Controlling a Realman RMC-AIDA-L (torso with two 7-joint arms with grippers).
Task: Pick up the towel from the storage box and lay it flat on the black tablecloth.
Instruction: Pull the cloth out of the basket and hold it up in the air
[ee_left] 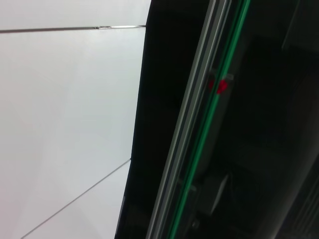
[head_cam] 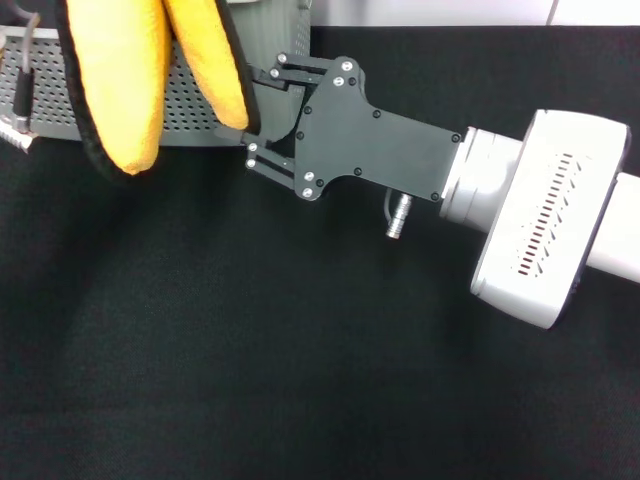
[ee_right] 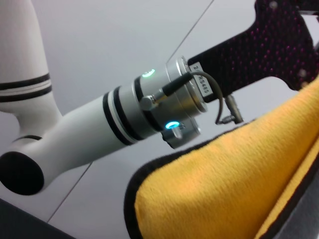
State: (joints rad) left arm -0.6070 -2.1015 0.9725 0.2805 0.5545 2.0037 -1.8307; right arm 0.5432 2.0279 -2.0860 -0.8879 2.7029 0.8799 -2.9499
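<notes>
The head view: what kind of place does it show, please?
Probably a robot test bench in a lab, not a home. A black tablecloth covers the work surface, a grey storage box stands at its far edge, and the right gripper reaches to a hanging yellow towel.

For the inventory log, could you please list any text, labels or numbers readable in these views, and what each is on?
White sticker on the black gripper body, right wrist view: small characters, too blurred to read for certain.
Box, towel, cloth: no text visible.
</notes>
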